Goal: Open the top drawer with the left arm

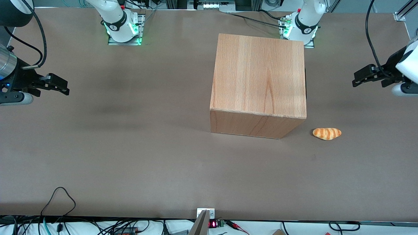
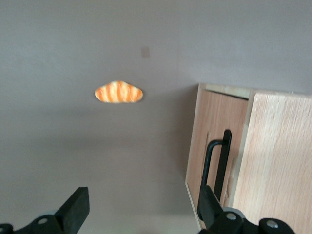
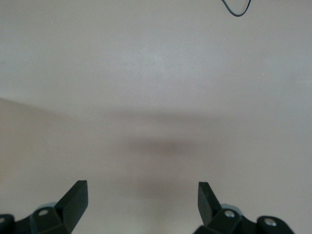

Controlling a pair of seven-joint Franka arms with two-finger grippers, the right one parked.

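Brown counter (image 1: 130,147) carries a wooden cabinet (image 1: 258,81), the landmark. At the cabinet's face toward the working arm sits the top drawer (image 2: 214,141), shut or nearly so, its black bar handle (image 2: 218,161) standing proud. Well clear of that face hovers the left arm's pincer (image 1: 356,80), fingers apart, holding nothing. A croissant (image 1: 327,133) lies near the cabinet's front corner. Likely a stiff, light drawer on rails; the handle's middle is the sensible grip.
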